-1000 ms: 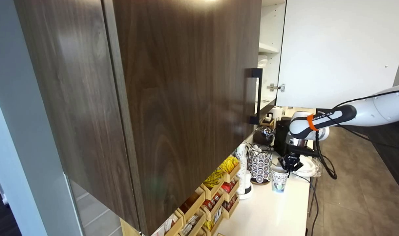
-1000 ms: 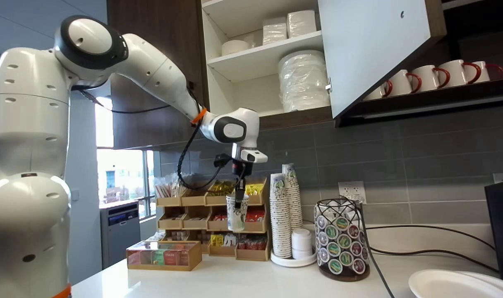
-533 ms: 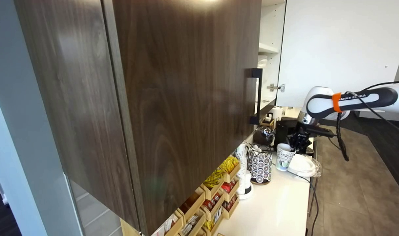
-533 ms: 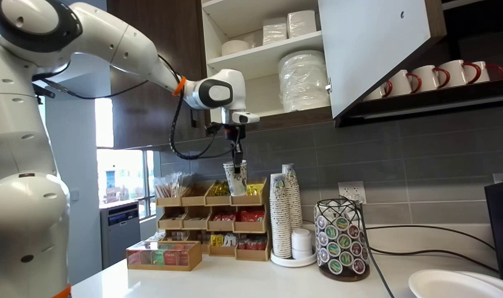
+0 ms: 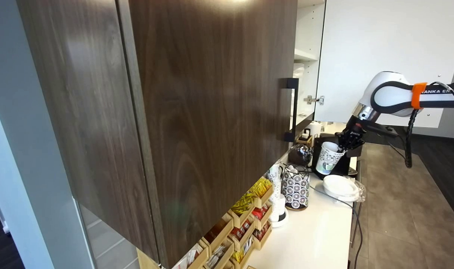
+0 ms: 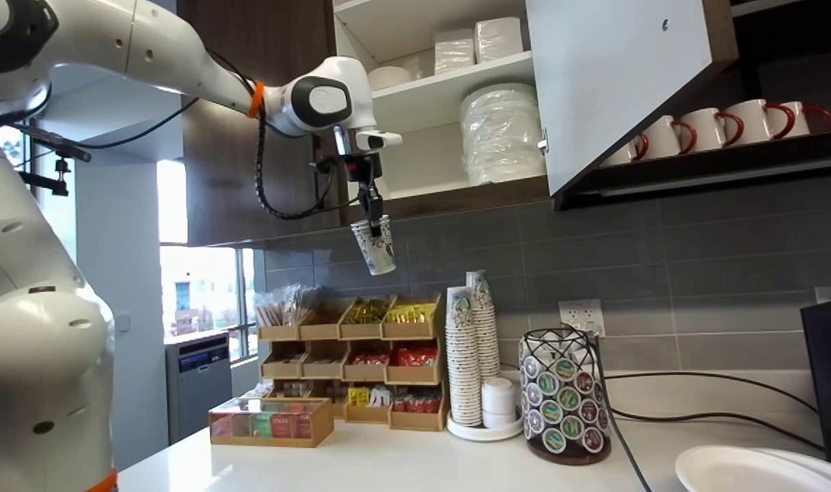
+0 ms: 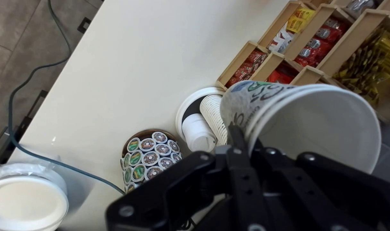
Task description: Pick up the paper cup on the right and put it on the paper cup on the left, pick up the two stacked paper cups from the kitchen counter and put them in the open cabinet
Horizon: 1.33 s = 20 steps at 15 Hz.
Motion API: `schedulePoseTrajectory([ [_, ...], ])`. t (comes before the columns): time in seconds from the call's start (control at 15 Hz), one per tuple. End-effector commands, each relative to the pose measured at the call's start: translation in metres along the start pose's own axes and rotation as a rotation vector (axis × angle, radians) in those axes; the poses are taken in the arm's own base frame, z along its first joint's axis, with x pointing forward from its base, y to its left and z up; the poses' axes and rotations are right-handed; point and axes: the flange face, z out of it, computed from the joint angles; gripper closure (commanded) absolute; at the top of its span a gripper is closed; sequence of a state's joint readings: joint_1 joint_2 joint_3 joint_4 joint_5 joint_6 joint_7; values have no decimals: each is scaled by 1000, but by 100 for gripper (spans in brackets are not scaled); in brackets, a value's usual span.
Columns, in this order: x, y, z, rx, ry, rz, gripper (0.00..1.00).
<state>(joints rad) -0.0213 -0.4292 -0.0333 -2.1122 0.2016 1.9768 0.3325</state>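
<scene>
Jaws are clamped on two nested white paper cups with grey scroll print (image 6: 376, 253), pinching the wall at the rim: one finger lies outside, the other seems to be inside, though the contact is partly hidden from me. In the wrist view I count two rims right of centre, so I judge the stacking and the pick-up done and the carry in hand. The cups hang in mid-air, mouths up but tilted, near the middle of an exterior view, bases towards the lower right. Well below, along the bottom of that frame, lies the smooth white worktop (image 6: 415, 463); two tall columns of patterned paper cups (image 6: 466, 355) rise near the centre, apart from mine. Up and right is the open wall cabinet (image 6: 422, 154), pale inside with dark brown wood-grain doors; a plastic-wrapped stack of round white tableware (image 6: 501, 133) stands at the right of its lower compartment. My next move calls for height first, bringing the bases above the cabinet's dark bottom edge, then levelling the cups and reaching in left of that stack. Letting go while they lean could topple them.
</scene>
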Motion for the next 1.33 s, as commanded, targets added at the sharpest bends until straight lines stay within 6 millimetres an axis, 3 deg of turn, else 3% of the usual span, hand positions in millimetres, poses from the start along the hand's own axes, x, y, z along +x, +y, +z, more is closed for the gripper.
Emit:
schedulePoseTrajectory([
  [0.0,2,1,3,-4,-8,3,95],
  [0.13,5,-2,9,7,-16,-1,99],
  [0.47,-5,-49,-71,38,63,-124,99],
  [0.67,-11,-67,-116,16,93,-164,99],
  [0.87,-13,-88,-150,35,112,-191,99],
  [1.07,-8,-113,-169,59,144,-222,99],
  [1.27,7,-138,-172,73,163,-233,99],
])
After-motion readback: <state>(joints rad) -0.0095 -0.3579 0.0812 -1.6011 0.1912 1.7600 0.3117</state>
